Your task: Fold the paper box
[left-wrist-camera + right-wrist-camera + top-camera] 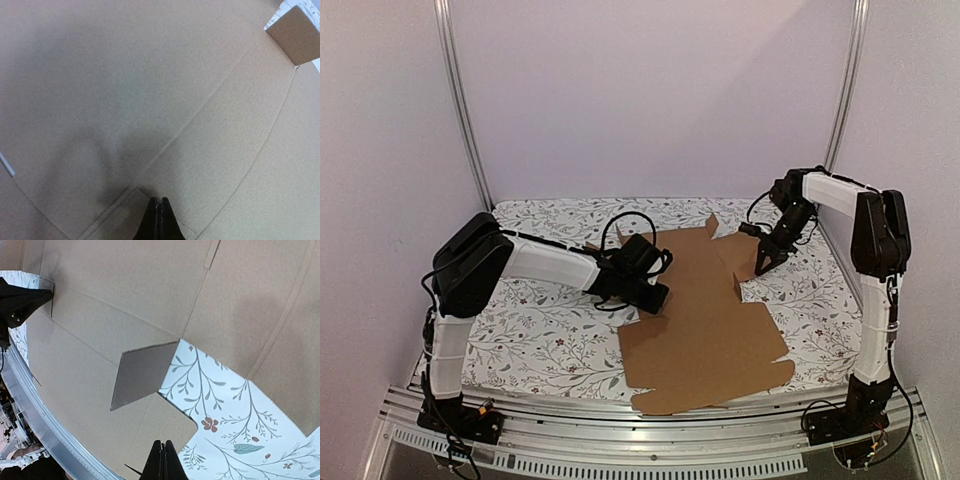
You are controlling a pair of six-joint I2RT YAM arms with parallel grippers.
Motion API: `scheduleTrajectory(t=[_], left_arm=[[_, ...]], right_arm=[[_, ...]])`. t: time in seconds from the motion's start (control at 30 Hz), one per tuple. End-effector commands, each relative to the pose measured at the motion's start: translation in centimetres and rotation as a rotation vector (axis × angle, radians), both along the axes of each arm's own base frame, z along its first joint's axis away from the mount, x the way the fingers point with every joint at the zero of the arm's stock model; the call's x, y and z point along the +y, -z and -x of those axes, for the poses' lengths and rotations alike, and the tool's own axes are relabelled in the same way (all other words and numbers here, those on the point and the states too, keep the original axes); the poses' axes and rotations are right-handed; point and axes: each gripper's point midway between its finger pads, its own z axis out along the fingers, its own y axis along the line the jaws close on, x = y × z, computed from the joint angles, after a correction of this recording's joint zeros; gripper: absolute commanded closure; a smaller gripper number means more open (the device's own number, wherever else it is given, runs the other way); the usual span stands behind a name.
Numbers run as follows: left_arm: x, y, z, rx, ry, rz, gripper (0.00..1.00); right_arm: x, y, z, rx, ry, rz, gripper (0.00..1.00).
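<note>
Left gripper (159,201) clenched, empty, tips at paper box (705,330), which lies flat, unfolded, on table (540,330). Right gripper (162,443) clenched, empty, over R side. Cardboard prob. light, stiff; take flap edges, fold along creases.
</note>
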Motion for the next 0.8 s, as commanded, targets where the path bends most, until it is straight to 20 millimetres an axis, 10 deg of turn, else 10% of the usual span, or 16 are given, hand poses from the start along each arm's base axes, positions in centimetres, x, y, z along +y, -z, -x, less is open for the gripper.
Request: scheduleTrajectory(t=[0.0,0.17,0.77], left_arm=[[7.3,8.4,6.2,0.272,0.015,-0.301,1.00],[7.3,8.3,6.2,0.270,0.014,-0.301,1.00],[7.6,8.4,6.3,0.260,0.018,-0.301,1.00]], right_arm=[[2.8,0.9,-0.8,0.018,-0.025,-0.014,1.00],[6.3,4.7,1.3,0.098,-0.130,-0.006,1.00],[4.6,11.0,1.9,0.145,-0.060,0.121,1.00]])
